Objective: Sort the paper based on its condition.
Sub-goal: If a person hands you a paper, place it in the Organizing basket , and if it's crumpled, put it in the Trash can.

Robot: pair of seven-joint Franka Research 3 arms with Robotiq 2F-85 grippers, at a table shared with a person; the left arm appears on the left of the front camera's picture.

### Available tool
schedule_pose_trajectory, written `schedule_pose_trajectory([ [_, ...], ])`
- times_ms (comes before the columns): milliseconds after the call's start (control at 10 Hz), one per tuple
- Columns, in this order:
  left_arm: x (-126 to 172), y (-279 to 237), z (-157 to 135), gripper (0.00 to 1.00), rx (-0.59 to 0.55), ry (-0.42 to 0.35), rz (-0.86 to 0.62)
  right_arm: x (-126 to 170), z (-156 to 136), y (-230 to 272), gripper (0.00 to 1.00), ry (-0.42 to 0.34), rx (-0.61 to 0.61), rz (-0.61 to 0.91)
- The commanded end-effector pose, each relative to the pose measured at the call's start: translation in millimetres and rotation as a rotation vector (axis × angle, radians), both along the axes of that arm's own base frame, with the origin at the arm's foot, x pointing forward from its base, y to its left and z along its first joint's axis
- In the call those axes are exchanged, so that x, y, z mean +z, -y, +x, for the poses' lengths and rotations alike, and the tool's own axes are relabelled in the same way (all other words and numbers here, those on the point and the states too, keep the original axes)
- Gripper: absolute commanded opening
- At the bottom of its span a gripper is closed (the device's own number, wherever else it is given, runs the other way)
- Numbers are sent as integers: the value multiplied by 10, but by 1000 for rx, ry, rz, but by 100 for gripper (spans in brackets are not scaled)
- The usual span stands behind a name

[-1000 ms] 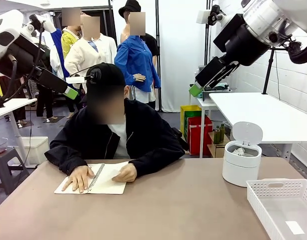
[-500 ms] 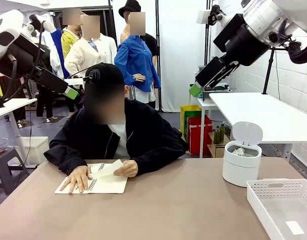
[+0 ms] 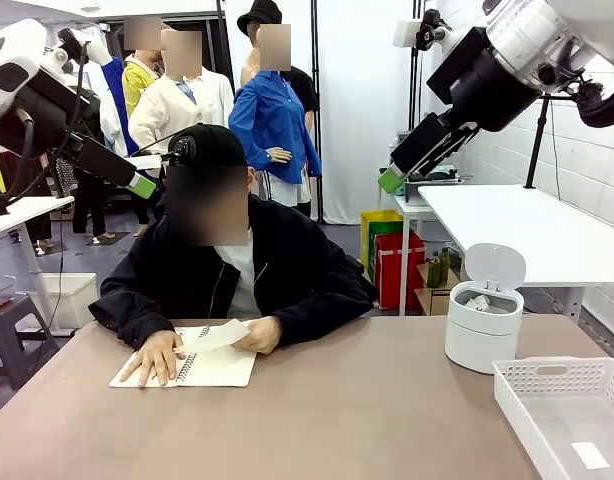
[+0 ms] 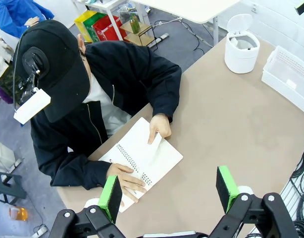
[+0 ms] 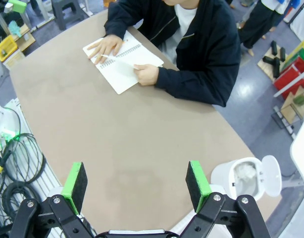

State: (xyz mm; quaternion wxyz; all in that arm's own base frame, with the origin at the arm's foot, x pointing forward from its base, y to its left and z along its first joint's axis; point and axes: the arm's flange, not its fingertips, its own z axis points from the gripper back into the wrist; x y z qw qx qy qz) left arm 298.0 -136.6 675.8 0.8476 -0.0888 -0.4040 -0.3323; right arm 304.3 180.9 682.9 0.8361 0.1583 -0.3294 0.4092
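Two grippers raised, both wide open and empty, left gripper (image 4: 168, 191), right gripper (image 5: 136, 179), white lidded bin (image 3: 482, 345) at right holding crumpled paper (image 3: 478, 301), white basket (image 3: 553, 368) lower right holding a paper slip (image 3: 590, 455), spiral notebook (image 3: 222, 368) left of centre, its sheet (image 3: 217, 335) lifted by a person's hand (image 3: 259, 338).

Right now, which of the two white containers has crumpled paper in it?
The round bin with its lid flipped up; crumpled paper shows inside. The slotted rectangular basket nearer the robot holds just a flat white piece.
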Motion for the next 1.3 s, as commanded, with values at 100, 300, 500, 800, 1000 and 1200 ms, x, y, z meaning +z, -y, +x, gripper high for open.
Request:
schedule_pose_trajectory([
  [100,-1,-8,-1,100,1,4,-3,-10,10,-2,100,-6,-2,2],
  [300,-1,-8,-1,100,1,4,-3,-10,10,-2,100,-6,-2,2],
  [500,-1,-8,-1,100,1,4,-3,-10,10,-2,100,-6,-2,2],
  [800,-1,-8,-1,100,1,4,-3,-10,10,-2,100,-6,-2,2],
  [1000,-1,-8,-1,100,1,4,-3,-10,10,-2,100,-6,-2,2],
  [1200,-1,-8,-1,100,1,4,-3,-10,10,-2,100,-6,-2,2],
])
